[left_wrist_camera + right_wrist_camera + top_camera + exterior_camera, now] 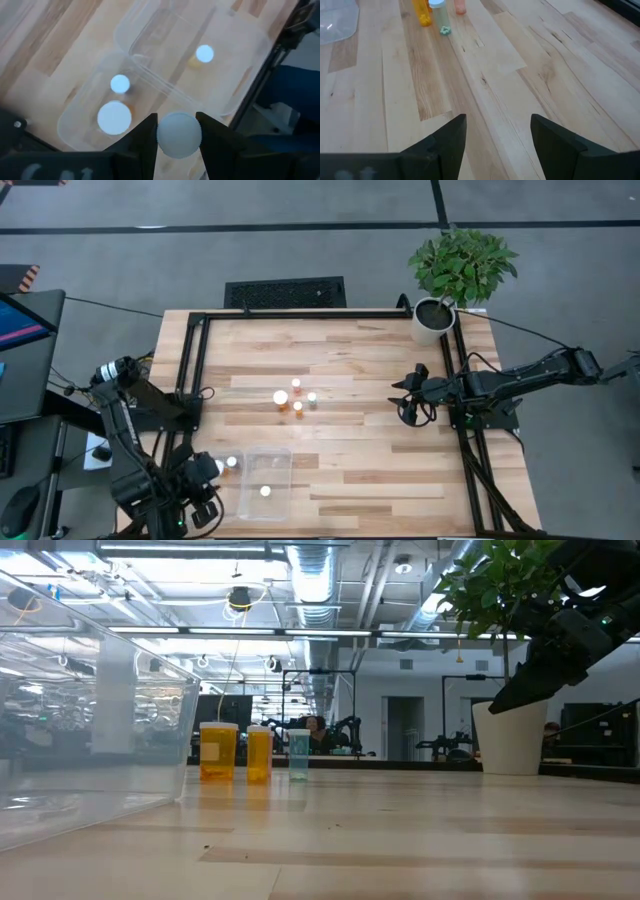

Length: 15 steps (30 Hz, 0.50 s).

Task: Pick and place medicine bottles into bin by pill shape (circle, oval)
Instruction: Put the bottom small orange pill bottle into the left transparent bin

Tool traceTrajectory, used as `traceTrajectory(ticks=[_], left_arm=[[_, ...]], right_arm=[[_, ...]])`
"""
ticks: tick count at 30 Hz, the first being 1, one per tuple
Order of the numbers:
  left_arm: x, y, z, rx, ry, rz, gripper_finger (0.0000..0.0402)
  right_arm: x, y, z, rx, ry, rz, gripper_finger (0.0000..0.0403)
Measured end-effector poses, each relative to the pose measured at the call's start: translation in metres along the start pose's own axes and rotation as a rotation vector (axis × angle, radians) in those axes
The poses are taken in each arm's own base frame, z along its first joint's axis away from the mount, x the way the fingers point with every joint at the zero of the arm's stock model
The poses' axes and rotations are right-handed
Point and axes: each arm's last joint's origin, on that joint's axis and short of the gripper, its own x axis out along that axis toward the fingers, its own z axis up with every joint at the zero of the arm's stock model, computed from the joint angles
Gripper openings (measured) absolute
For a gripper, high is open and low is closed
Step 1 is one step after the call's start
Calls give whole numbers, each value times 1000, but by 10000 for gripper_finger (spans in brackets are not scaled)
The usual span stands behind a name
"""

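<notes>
My left gripper (226, 467) is at the table's near left, beside the left wall of the clear bin (283, 452), and is shut on a white-capped medicine bottle (179, 135). The bin's two compartments hold three bottles: two caps (114, 117) (120, 84) in one and one cap (204, 53) in the other. Several bottles stand upright on their bases mid-table (297, 396), and they also show in the low view (218, 752). My right gripper (408, 409) is open and empty (497, 145) over the table's right part. My left gripper pinches the bottle at its white cap (161, 138), with one finger (142, 142) on each side. The fingers point down from above. The bottle's body is hidden under the cap. It is held upright above the bin's edge.
A potted plant (445, 280) stands at the far right corner. A black frame (190, 360) runs along the table's left, far and right sides. Bare wood lies between the standing bottles and my right gripper.
</notes>
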Motion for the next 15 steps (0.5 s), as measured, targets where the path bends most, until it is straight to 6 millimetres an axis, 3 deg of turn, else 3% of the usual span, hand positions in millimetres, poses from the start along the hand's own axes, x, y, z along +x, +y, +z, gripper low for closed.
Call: traceTrajectory(ticks=[6,15], left_arm=[[19,5,-14,2,-12,31,115],[40,2,-14,16,19,15,115]], right_arm=[[0,0,0,1,0,0,234],[0,0,0,16,0,0,234]])
